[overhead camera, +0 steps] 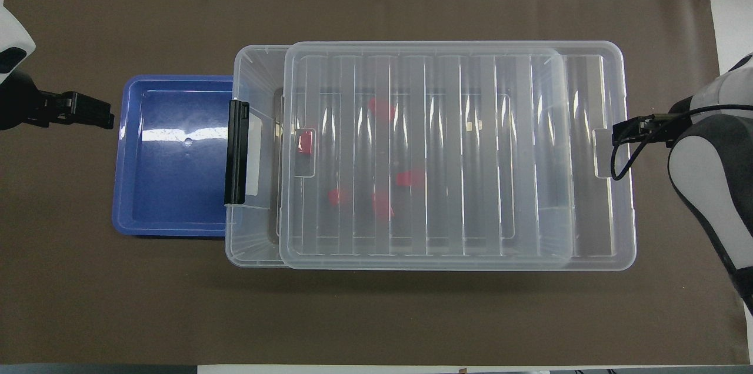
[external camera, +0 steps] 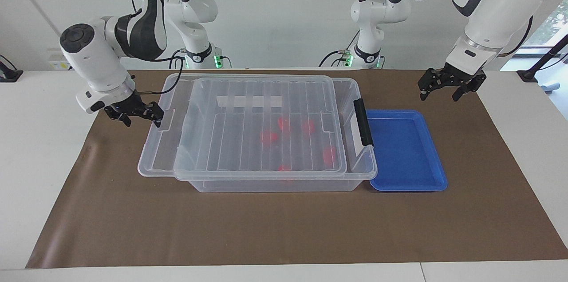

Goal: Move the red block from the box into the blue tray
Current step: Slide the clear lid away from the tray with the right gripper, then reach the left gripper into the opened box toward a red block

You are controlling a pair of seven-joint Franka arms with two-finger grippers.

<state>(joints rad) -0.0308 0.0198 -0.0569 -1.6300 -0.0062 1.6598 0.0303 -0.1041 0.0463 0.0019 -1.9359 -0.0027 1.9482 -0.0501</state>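
We saw the right gripper (external camera: 138,114) spread open, right at the lid's (external camera: 248,140) end tab, with the lid sitting offset toward 3 o'clock seen from overhead. The red blocks (external camera: 268,136) (five, hazy through plastic) lay in the box (external camera: 353,92). The blue tray (overhead camera: 176,209) sat at its 9 o'clock. The left gripper (overhead camera: 88,112) hung open over the mat (overhead camera: 376,315) at the tray's 9.

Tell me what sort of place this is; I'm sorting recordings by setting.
Likely a robotics lab or test bench: two white arms mounted at a white table, a brown paper mat laid as a work surface, and staged props, a clear box and blue tray.
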